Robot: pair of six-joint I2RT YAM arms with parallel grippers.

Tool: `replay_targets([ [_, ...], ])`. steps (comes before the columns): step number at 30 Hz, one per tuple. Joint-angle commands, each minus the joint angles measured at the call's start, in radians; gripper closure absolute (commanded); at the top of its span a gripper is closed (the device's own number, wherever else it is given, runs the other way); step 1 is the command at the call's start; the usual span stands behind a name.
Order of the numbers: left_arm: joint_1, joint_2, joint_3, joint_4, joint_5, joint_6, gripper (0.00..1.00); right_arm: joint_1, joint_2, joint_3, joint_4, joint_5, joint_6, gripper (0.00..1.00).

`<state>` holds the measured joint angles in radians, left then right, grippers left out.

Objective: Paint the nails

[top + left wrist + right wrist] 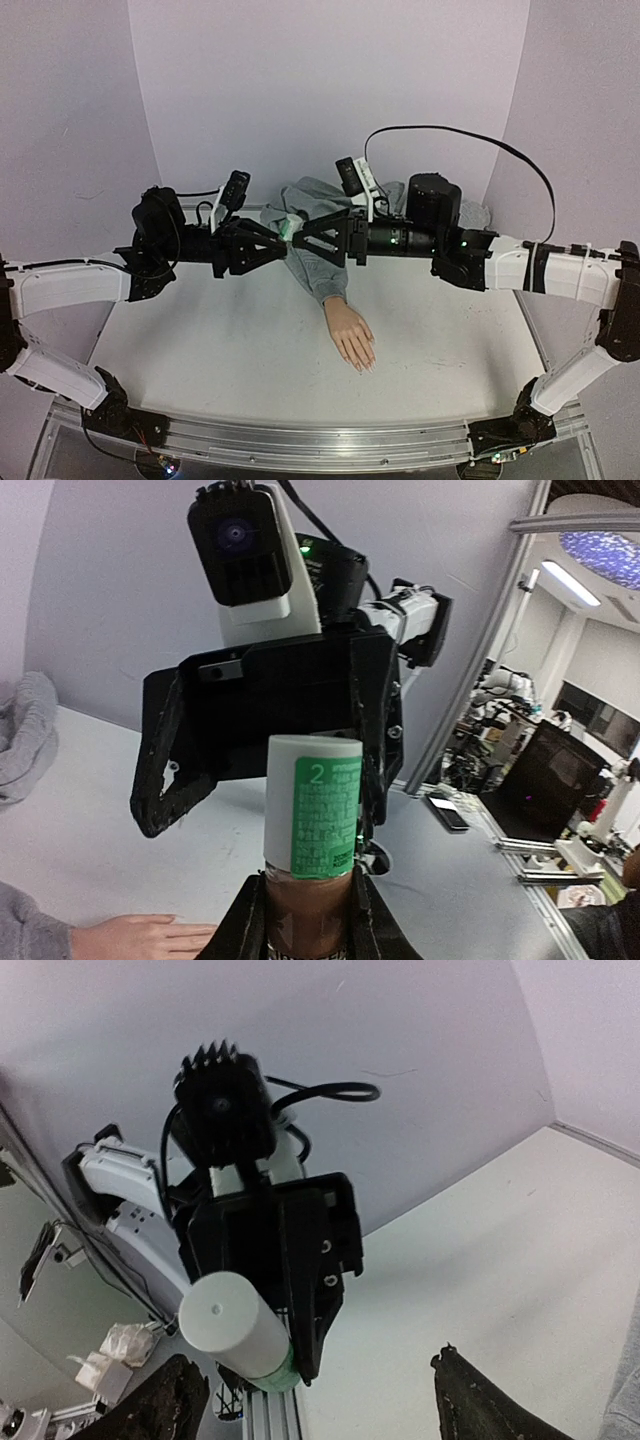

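Observation:
A flesh-coloured mannequin hand [350, 335] lies palm down mid-table, its grey sleeve [315, 265] running back; the pale nails [363, 366] tip its fingers toward the near edge. Above the sleeve my left gripper [276, 238] is shut on a small bottle [312, 810] with brown liquid, a white cap and a green label. The cap points at my right gripper [312, 238], which faces it with jaws wide open. In the right wrist view the white cap [235, 1330] sits just ahead of my right gripper [320, 1405], touching neither finger. The left wrist view shows the mannequin fingers [150, 935] below.
Grey cloth [330, 195] is heaped at the back by the wall. Purple walls close in the back and both sides. An aluminium rail [300, 440] runs along the near edge between the arm bases. A black cable [500, 150] loops over the right arm.

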<state>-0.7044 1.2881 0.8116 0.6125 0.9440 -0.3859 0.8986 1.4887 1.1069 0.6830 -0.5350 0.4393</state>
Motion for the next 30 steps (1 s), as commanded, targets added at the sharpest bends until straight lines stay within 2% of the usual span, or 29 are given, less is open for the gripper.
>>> replay_targets([
  [1, -0.014, 0.021, 0.047, 0.204, 0.172, -0.144, 1.0, 0.003, -0.023, -0.028, 0.311, -0.212, 0.047, 0.27],
  [4, -0.022, 0.03, 0.049, 0.21, 0.173, -0.148, 1.0, 0.003, -0.011, -0.034, 0.385, -0.247, 0.082, 0.34],
  [8, -0.026, 0.04, 0.053, 0.216, 0.183, -0.155, 1.0, 0.003, 0.021, -0.012, 0.402, -0.267, 0.099, 0.47],
  [21, -0.026, 0.062, 0.058, 0.224, 0.207, -0.151, 1.0, 0.013, 0.091, 0.042, 0.433, -0.275, 0.116, 0.63],
  [25, -0.026, 0.071, 0.056, 0.224, 0.198, -0.144, 1.0, 0.015, 0.102, 0.05, 0.431, -0.262, 0.123, 0.73],
  [30, -0.026, 0.058, 0.033, 0.224, 0.11, -0.094, 1.0, 0.027, 0.116, 0.057, 0.381, -0.225, 0.098, 0.85],
])
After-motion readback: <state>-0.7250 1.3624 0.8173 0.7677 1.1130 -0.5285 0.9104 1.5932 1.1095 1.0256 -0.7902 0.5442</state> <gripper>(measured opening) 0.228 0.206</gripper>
